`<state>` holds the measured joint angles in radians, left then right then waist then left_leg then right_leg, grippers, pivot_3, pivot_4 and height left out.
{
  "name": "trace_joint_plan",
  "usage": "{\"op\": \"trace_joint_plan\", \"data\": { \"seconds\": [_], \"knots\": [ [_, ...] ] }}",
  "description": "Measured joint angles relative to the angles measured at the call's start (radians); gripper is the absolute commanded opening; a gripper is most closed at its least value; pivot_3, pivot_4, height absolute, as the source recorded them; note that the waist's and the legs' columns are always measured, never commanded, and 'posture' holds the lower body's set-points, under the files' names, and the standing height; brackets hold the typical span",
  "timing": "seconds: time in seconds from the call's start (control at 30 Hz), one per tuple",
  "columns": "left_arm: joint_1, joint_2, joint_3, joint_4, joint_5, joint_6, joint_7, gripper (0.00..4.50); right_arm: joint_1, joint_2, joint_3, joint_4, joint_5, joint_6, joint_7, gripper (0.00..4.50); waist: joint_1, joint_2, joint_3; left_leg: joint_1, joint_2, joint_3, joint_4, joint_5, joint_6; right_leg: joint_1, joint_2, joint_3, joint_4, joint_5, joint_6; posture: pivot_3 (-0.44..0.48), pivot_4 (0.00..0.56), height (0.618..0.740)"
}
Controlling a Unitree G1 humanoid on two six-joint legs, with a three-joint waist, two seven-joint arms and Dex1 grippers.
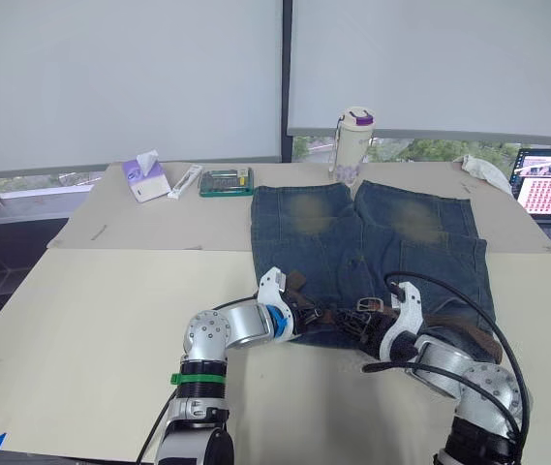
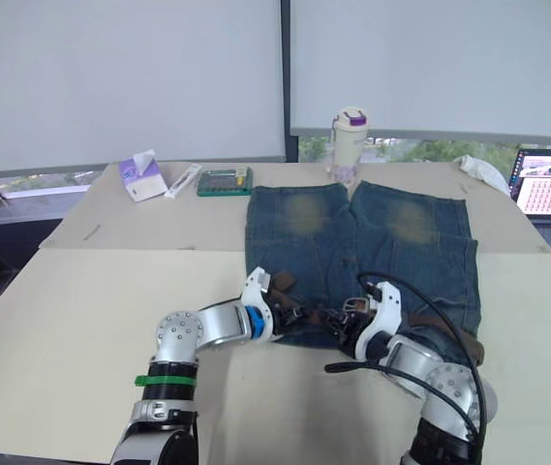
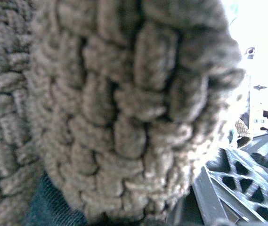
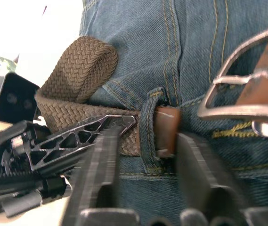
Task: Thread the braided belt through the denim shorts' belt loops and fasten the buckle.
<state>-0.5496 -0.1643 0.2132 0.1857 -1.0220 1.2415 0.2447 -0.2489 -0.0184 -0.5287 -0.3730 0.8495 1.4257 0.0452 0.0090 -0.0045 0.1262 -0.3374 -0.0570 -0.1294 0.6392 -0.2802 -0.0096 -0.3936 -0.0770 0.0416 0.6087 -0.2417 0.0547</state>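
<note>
Now braided belt (image 4: 77,70) under a belt loop (image 4: 149,127), left end effector (image 4: 108,126) clenched on it, right end effector (image 4: 148,160) released beside buckle (image 4: 239,92).

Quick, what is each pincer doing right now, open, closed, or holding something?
Left pincer: closed on the braided belt.
Right pincer: open, its fingers either side of a belt loop on the denim shorts.

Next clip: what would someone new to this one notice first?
Most striking are the denim shorts spread flat on the table, with both grippers, left and right, meeting at the waistband nearest the robot. There the braided belt doubles back on itself, its leather-capped end sitting in a belt loop, beside the silver buckle, which lies unfastened.
</note>
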Motion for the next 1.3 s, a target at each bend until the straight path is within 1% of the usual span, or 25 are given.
{"op": "trace_joint_plan", "data": {
  "seconds": [0.03, 0.07, 0.27, 0.53, 0.77, 0.97, 1.03, 1.07, 1.1, 1.17, 1.3],
  "knots": [
    [0.0, 0.0, 0.0, 0.0, 0.0, 0.0, 0.0, 0.0, -0.002, 0.005, -0.014, 0.005, 0.007, 0.001, -0.005, 0.21, 0.0, 0.0, 0.0, 0.0, 0.0, 0.0, 0.0, 0.0, 0.0, 0.0, 0.0, 0.0, 0.0, 0.0, 0.0, 0.0, 0.15, 0.74],
    [0.0, 0.0, 0.0, 0.0, 0.0, 0.0, -0.001, 0.0, -0.003, 0.011, -0.026, 0.009, 0.018, 0.001, -0.007, 0.02, 0.0, 0.0, 0.0, 0.0, 0.0, 0.0, 0.0, 0.0, 0.0, 0.0, 0.0, 0.0, 0.0, 0.0, 0.0, 0.0, 0.15, 0.74],
    [0.0, 0.0, 0.0, -0.012, -0.001, -0.001, -0.018, 0.0, -0.007, 0.053, -0.113, 0.037, 0.116, 0.005, -0.046, 0.02, -0.003, 0.0, 0.0, 0.0, 0.0, 0.0, -0.001, 0.0, 0.0, -0.001, 0.0, 0.0, 0.0, 0.0, 0.0, 0.0, 0.15, 0.74],
    [0.0, 0.001, 0.004, -0.015, 0.002, -0.001, -0.04, 0.0, -0.002, 0.075, -0.171, 0.071, 0.256, -0.002, -0.129, 0.02, -0.005, 0.001, 0.0, -0.001, 0.0, 0.0, -0.003, 0.0, 0.0, -0.003, 0.0, 0.001, 0.0, 0.0, 0.0, 0.0, 0.15, 0.74],
    [0.0, 0.003, 0.01, -0.014, 0.009, -0.005, -0.066, 0.0, 0.026, 0.08, -0.168, 0.108, 0.395, -0.069, -0.216, 0.02, -0.012, 0.001, 0.0, -0.001, 0.001, 0.0, -0.006, 0.001, -0.001, -0.004, 0.0, 0.001, 0.0, 0.0, 0.0, 0.0, 0.15, 0.74],
    [0.0, 0.003, 0.009, -0.013, 0.02, -0.004, -0.073, 0.0, 0.063, 0.043, -0.092, 0.108, 0.43, -0.14, -0.226, 0.02, -0.014, 0.0, 0.001, -0.001, 0.001, 0.0, -0.006, 0.002, -0.001, -0.003, 0.0, 0.0, -0.001, 0.0, 0.0, 0.0, 0.15, 0.74],
    [0.0, 0.003, 0.008, -0.013, 0.025, -0.004, -0.076, 0.0, 0.075, 0.026, -0.068, 0.108, 0.44, -0.16, -0.227, 0.84, -0.014, 0.0, 0.001, -0.001, 0.001, 0.0, -0.006, 0.002, -0.001, -0.003, 0.0, 0.0, -0.001, 0.0, 0.0, 0.0, 0.15, 0.74],
    [0.001, 0.003, 0.006, -0.011, 0.035, 0.0, -0.075, 0.0, 0.08, 0.021, -0.063, 0.108, 0.45, -0.167, -0.225, 1.07, -0.014, 0.0, 0.001, -0.001, 0.0, 0.001, -0.006, 0.002, -0.001, -0.003, 0.0, 0.0, -0.001, 0.0, 0.0, 0.0, 0.15, 0.74],
    [0.001, 0.003, 0.006, -0.004, 0.045, 0.0, -0.071, 0.0, 0.085, 0.011, -0.052, 0.108, 0.463, -0.179, -0.223, 1.46, -0.015, 0.0, 0.001, -0.001, 0.0, 0.001, -0.006, 0.002, -0.001, -0.003, 0.0, 0.0, -0.001, 0.0, 0.0, 0.0, 0.15, 0.74],
    [0.001, 0.003, 0.006, -0.003, 0.053, 0.001, -0.07, 0.0, 0.092, -0.009, -0.032, 0.107, 0.477, -0.2, -0.226, 2.08, -0.015, -0.001, 0.002, 0.0, 0.0, 0.001, -0.006, 0.002, -0.001, -0.003, 0.0, 0.0, -0.001, 0.0, 0.0, 0.0, 0.15, 0.74],
    [0.001, 0.002, 0.006, -0.003, 0.059, 0.002, -0.073, 0.0, 0.109, -0.037, 0.005, 0.107, 0.523, -0.237, -0.232, 2.08, -0.015, -0.003, 0.003, 0.0, 0.001, 0.001, -0.006, 0.002, -0.001, -0.002, 0.0, 0.0, -0.001, 0.0, 0.0, 0.0, 0.15, 0.74]
  ]
}}
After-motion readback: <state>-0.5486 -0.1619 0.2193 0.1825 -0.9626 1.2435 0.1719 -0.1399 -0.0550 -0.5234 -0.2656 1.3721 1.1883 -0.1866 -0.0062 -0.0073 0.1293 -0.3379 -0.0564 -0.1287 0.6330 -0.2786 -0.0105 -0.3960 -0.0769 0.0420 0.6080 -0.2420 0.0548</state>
